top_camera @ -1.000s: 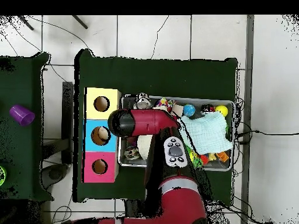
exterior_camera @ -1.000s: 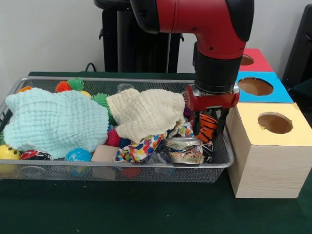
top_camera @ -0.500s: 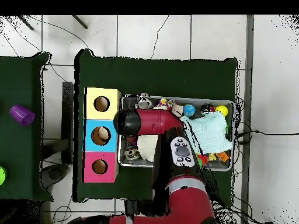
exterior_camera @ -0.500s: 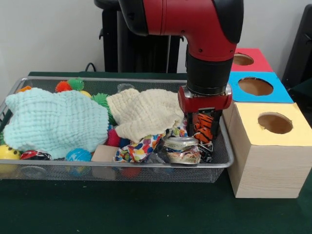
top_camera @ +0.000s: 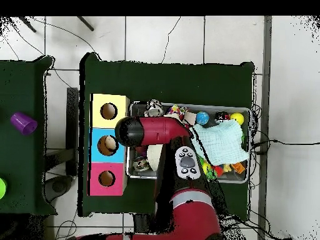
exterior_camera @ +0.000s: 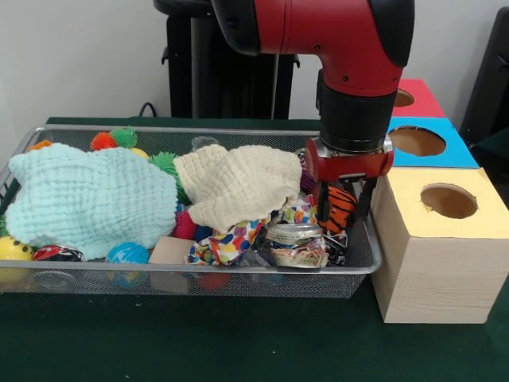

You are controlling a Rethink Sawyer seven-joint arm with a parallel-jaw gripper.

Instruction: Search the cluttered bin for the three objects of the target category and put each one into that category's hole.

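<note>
Jaws open around the orange-and-black striped toy (exterior_camera: 340, 208); it still lies in the bin (exterior_camera: 362, 263), yellow box (exterior_camera: 441, 239) right beside; you've got no drop visible yet; all three targets left to place, as far as frames show.

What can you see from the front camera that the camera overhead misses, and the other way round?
Only the front view shows the gripper open around an orange and black striped toy at the bin's end by the boxes, and the cream cloth, which the arm hides from above.

Only the overhead view shows a purple cup on a separate table.

Both show the wire bin, the mint cloth and the yellow, blue and red boxes with holes.
</note>
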